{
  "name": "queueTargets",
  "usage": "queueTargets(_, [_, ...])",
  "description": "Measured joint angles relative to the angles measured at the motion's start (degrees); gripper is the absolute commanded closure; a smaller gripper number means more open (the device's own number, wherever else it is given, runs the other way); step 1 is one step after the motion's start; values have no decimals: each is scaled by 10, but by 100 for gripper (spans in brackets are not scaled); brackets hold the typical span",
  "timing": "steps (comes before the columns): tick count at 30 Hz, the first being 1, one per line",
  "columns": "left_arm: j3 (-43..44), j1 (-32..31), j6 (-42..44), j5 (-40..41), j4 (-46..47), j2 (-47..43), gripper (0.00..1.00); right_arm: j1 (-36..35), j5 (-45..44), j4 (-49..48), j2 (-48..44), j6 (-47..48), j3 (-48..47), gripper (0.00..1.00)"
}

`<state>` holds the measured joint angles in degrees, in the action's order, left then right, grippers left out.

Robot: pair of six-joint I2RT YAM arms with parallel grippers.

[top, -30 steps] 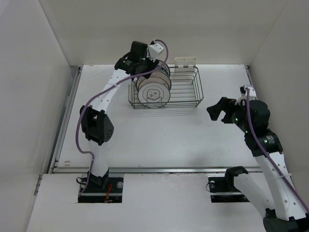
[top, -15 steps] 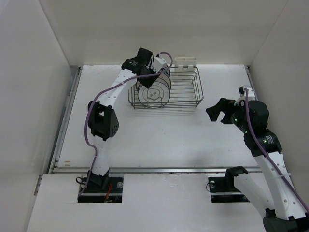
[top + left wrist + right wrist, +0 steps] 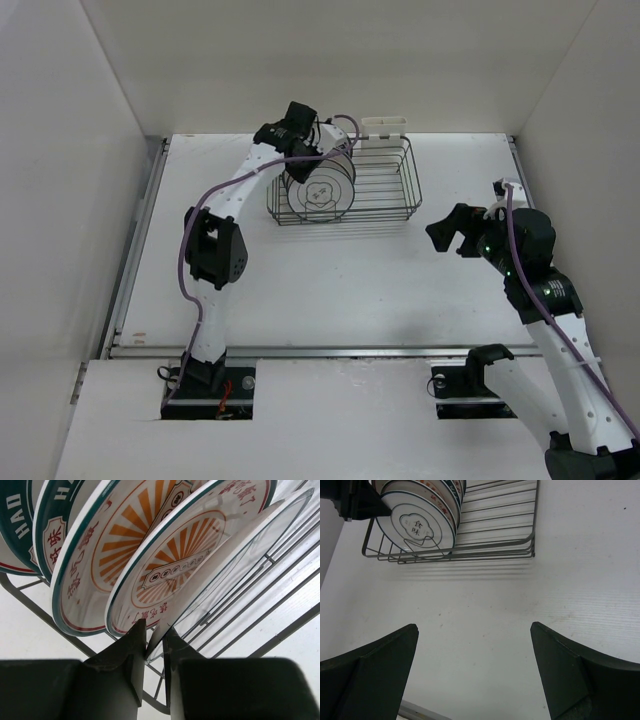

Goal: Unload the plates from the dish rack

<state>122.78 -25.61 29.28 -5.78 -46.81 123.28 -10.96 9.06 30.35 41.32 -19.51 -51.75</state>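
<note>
Left hand (image 3: pixel 154 639): closed, pinching the rim of the end plate (image 3: pixel 235 575).
Right hand (image 3: pixel 474 630): wide open, empty, above the white surface (image 3: pixel 485 610).
Plates (image 3: pixel 320 188): upright in the rack (image 3: pixel 412 185), at its left end.
Room: white walls (image 3: pixel 60 150).

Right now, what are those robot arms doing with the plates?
The left arm's tool is down in the dish rack, its fingers pinching the rim of the end plate in the row. The plate has not been lifted out; it stands in the rack with the other plates. The right arm's tool hangs open over the table to the right of the rack, holding nothing.
</note>
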Motion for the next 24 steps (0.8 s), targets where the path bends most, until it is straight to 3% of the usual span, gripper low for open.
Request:
queueTargets(11, [-4,-11,-27,36,3,-50,100,0,13,-5,0,0,1,0])
queueTargets(18, [-5,-4,-72,49,5,-203,100,0,24,-8,0,0,0,0])
queueTargets(24, [-2,-4,-92,-11,-56,-326,100,0,29,-10,1,-2,0,0])
